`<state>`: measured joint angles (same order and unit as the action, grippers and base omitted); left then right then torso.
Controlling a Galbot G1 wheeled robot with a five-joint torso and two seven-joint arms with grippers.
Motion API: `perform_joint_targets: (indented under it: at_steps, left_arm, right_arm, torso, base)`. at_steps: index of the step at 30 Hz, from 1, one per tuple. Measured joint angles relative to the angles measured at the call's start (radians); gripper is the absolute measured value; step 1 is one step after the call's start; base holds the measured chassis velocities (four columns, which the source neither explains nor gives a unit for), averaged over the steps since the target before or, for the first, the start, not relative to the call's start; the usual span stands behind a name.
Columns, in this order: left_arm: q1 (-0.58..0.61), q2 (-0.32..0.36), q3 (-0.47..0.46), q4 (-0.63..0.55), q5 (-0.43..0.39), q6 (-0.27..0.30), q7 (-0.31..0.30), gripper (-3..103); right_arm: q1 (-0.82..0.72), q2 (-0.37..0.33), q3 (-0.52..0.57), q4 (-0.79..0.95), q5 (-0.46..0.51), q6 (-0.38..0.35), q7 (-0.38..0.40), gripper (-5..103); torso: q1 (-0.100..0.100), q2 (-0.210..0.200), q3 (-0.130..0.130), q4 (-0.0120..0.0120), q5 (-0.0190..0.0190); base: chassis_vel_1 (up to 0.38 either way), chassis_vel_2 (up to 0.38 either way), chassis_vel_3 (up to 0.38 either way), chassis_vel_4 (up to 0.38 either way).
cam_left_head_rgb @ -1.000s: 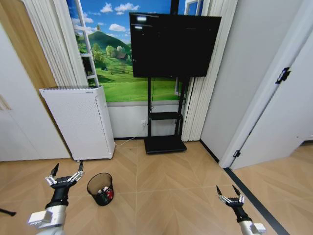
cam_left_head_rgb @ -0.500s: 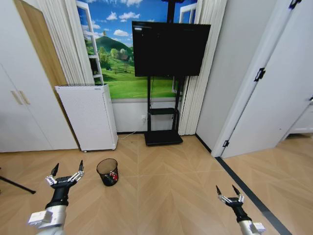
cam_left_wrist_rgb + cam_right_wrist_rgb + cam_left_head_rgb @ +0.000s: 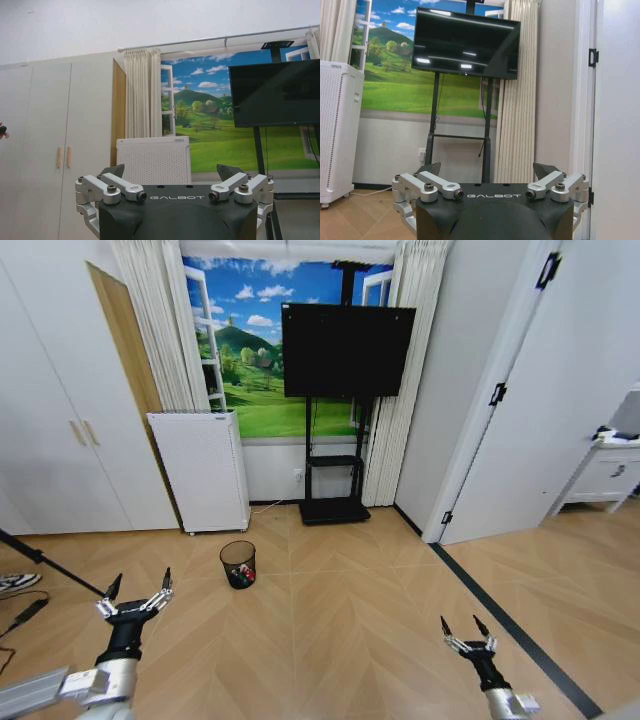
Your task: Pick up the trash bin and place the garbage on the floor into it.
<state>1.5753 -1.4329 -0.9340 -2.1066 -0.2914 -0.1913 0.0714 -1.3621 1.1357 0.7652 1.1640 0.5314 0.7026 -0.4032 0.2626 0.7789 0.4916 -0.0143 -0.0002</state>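
Observation:
The trash bin [image 3: 238,564], a small black wire-mesh basket, stands upright on the wooden floor in front of the white appliance. Red and white garbage [image 3: 240,579] shows through its mesh near the bottom. In the head view my left gripper [image 3: 140,586] hangs open and holds nothing, well short of the bin and to its left. My right gripper [image 3: 461,626] is open too, far off to the bin's right. The left wrist view has the left gripper [image 3: 172,172] open before the appliance. The right wrist view has the right gripper [image 3: 487,170] open before the TV stand.
A white perforated appliance [image 3: 205,470] stands against the back wall beside a TV [image 3: 348,350] on a black stand [image 3: 331,510]. White cupboards [image 3: 50,440] line the left, a door [image 3: 500,430] the right. A black tripod leg [image 3: 40,560] and a shoe [image 3: 14,582] lie at far left.
The whole picture has shifted: the camera has drawn back, so bin, appliance and TV look smaller and farther off. Both grippers stay open at the same spots in the picture.

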Motion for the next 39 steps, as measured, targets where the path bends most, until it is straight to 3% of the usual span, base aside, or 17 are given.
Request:
perform_joint_targets:
  at_steps: [13, 22, 26, 28, 30, 31, 33, 34, 36, 38, 39]
  left_arm:
    - [-0.005, -0.002, 0.01, 0.005, 0.01, 0.0, 0.0, 100]
    - [-0.006, -0.003, 0.02, 0.002, 0.016, 0.0, 0.0, 100]
    - [-0.01, 0.012, 0.036, -0.016, 0.009, 0.002, -0.013, 100]
    - [-0.02, 0.045, 0.057, -0.043, -0.027, 0.017, -0.038, 100]
    - [-0.038, 0.116, 0.095, -0.089, -0.136, 0.092, -0.104, 100]
    - [-0.038, 0.116, 0.095, -0.089, -0.136, 0.092, -0.104, 100]
    - [-0.051, 0.189, 0.112, -0.117, -0.224, 0.181, -0.166, 100]
    - [-0.051, 0.189, 0.112, -0.117, -0.224, 0.181, -0.166, 100]
    - [-0.064, 0.249, 0.125, -0.122, -0.278, 0.256, -0.217, 100]
    - [-0.067, 0.266, 0.127, -0.116, -0.289, 0.276, -0.231, 100]
    - [-0.068, 0.279, 0.125, -0.105, -0.29, 0.286, -0.241, 100]
  right_arm:
    - [0.007, -0.001, 0.023, -0.02, -0.032, -0.012, 0.006, 100]
    - [0.009, 0.003, 0.006, -0.013, 0.003, 0.011, 0.009, 100]
    - [0.005, -0.007, 0.0, 0.015, -0.003, 0.002, 0.044, 100]
    - [0.005, -0.035, -0.007, 0.049, -0.005, -0.021, 0.068, 100]
    - [0.002, -0.094, -0.027, 0.112, 0.007, -0.107, 0.121, 100]
    - [0.002, -0.094, -0.027, 0.112, 0.007, -0.107, 0.121, 100]
    - [0.008, -0.166, -0.062, 0.17, 0.042, -0.227, 0.171, 100]
    - [0.008, -0.166, -0.062, 0.17, 0.042, -0.227, 0.171, 100]
    - [0.002, -0.217, -0.067, 0.234, 0.105, -0.336, 0.2, 100]
    - [0.001, -0.234, -0.068, 0.257, 0.139, -0.37, 0.209, 100]
    - [0.003, -0.26, -0.069, 0.3, 0.186, -0.424, 0.225, 100]
  torso:
    - [0.0, -0.001, 0.0, -0.0005, 0.0002]
    - [0.001, 0.0, 0.0, -0.0001, -0.0001]
    - [0.001, 0.0, 0.0, -0.0004, 0.0005]
    - [0.0, 0.0, 0.0, -0.0005, 0.0005]
    - [0.0, 0.0, 0.0, -0.0007, 0.0003]
    - [0.0, 0.0, 0.0, -0.0007, 0.0003]
    - [0.0, 0.0, 0.0, -0.0006, 0.0002]
    - [0.0, 0.0, 0.0, -0.0006, 0.0002]
    - [0.0, 0.0, 0.0, -0.0002, 0.0002]
    - [0.0, 0.0, 0.0, -0.0005, -0.0001]
    - [0.0, 0.0, 0.0, -0.0002, -0.0001]
  base:
    - [0.034, 0.032, -0.025, -0.041]
    - [0.148, 0.156, -0.108, -0.155]
    - [-0.008, -0.008, 0.011, -0.016]
    - [-0.056, -0.072, 0.03, 0.057]
    - [-0.022, -0.069, 0.036, 0.035]
    - [-0.022, -0.065, 0.036, 0.026]
    - [0.0, 0.0, 0.0, 0.0]
    - [0.0, 0.0, 0.0, 0.0]
    - [0.0, 0.0, 0.0, 0.0]
    - [0.0, 0.0, 0.0, 0.0]
    - [0.0, 0.0, 0.0, 0.0]
